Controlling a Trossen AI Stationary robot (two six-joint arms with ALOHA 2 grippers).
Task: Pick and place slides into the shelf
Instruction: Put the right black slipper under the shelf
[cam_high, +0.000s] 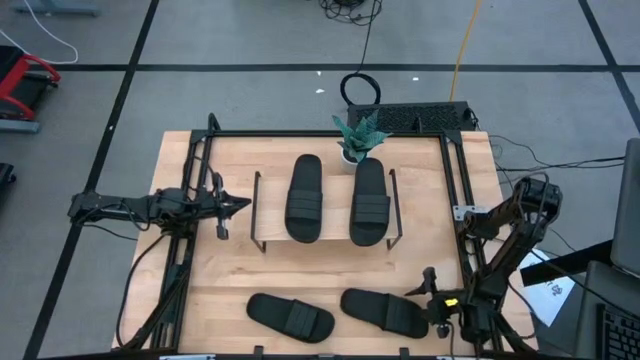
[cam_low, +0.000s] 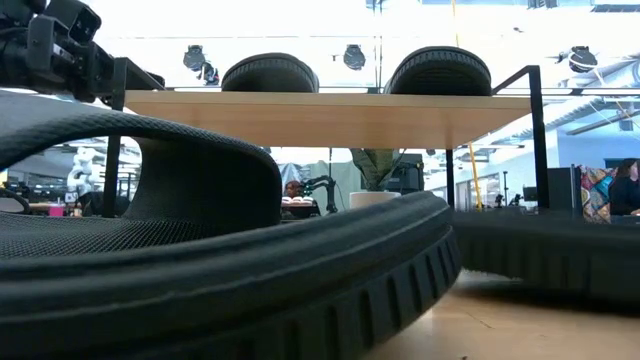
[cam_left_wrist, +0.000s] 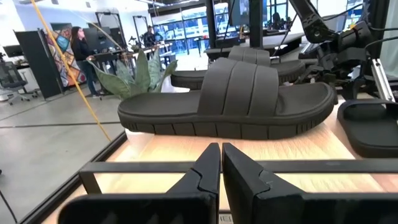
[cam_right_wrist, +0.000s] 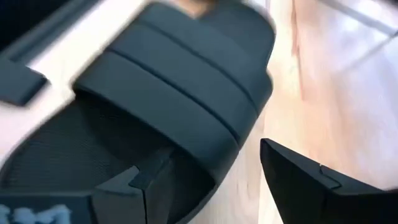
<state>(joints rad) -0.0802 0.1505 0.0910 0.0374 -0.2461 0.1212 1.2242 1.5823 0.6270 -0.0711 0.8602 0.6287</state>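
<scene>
- Two of the four black slides (cam_high: 305, 198) (cam_high: 368, 202) lay side by side on the top board of the shelf (cam_high: 325, 243), at the middle of the wooden surface (cam_high: 230, 270); a small potted plant (cam_high: 357, 139) stood just beyond the far edge of the shelf.
- The other two slides lay on the surface along its near edge: one toward the left (cam_high: 290, 316), one toward the right (cam_high: 383, 312).
- By their look, moulded foam or rubber, the slides would likely be light, somewhat flexible and not fragile; the ribbed sole edge and matte finish suggested a fair grip rather than a slippery one.
- The wide ribbed strap (cam_right_wrist: 168, 93) seemed the best place to pinch, or else the sole's edge at the heel end, since the sole might sag if taken by one tip.
- The right hand (cam_high: 438, 300) sat low at the near right, just beside the end of the near-right slide; in the right wrist view its fingers (cam_right_wrist: 311, 180) were spread apart, straddling the slide's edge, with no clear sign of pressing on it.
- The left hand (cam_high: 232, 206) hovered at the left end of the shelf, its fingers (cam_left_wrist: 202, 177) pressed nearly together and holding nothing.
</scene>
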